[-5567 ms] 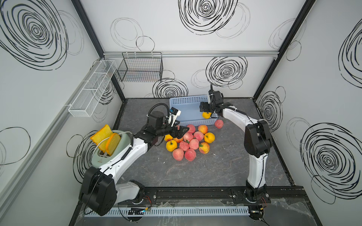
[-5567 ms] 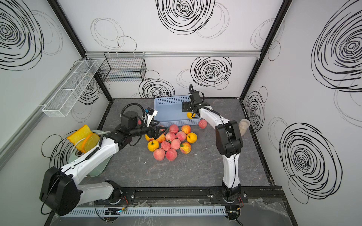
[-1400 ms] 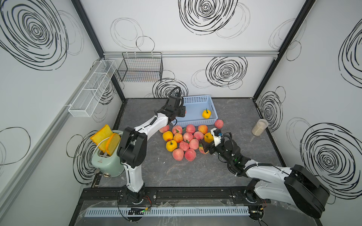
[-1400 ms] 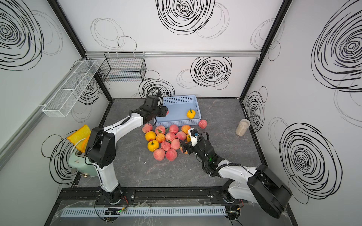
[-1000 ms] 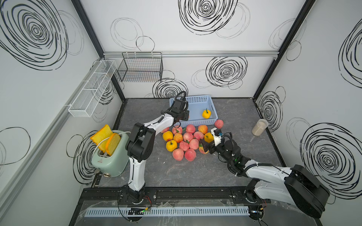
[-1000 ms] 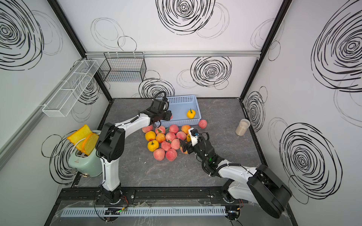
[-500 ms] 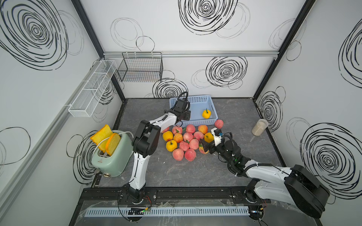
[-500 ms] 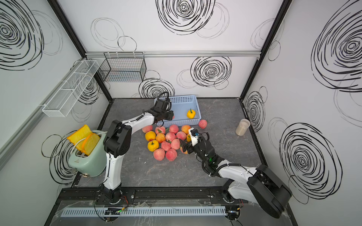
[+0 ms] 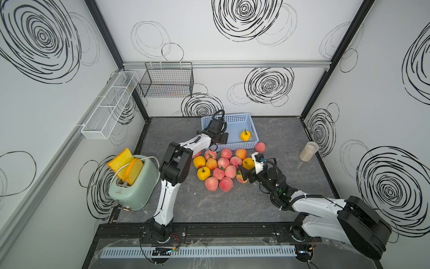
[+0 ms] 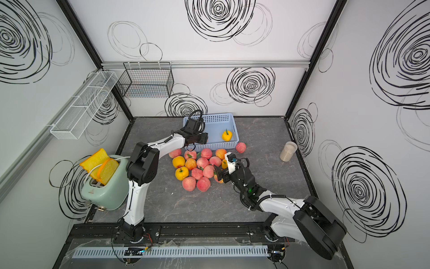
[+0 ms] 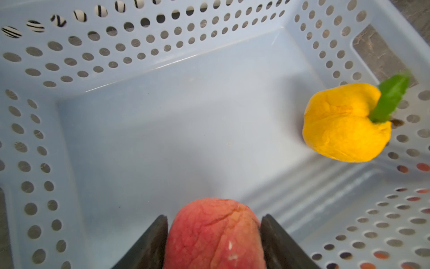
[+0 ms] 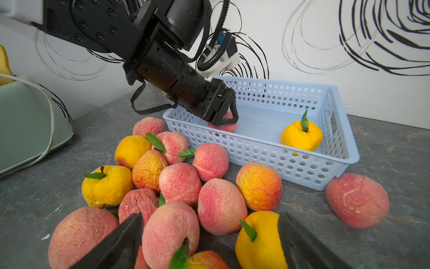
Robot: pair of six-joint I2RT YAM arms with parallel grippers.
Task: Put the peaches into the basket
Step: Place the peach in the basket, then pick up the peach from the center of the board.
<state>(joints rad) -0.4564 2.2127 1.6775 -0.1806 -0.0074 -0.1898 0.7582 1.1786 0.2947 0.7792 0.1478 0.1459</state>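
While the left gripper (image 11: 213,219) is clamping the pink peach (image 12: 223,127) low inside the basket (image 9: 232,146), near the end away from the yellow peach (image 9: 245,135), the release is calling for care: the jaws should be parting fully before the arm is lifting, so the peach is settling on the floor, not rolling out. The right gripper (image 12: 210,216) is hovering, jaws apart, over the pile of peaches (image 9: 223,164) on the table (image 9: 209,205) beside the basket

Eighteen peaches (image 9: 223,162) — four plainly yellow, the rest pink or orange-blushed. One blue basket (image 9: 235,117), one toaster (image 9: 132,186), two toast slices (image 9: 121,159), one jar (image 9: 308,151), one black wire basket (image 9: 167,81), one white rack (image 9: 107,109).
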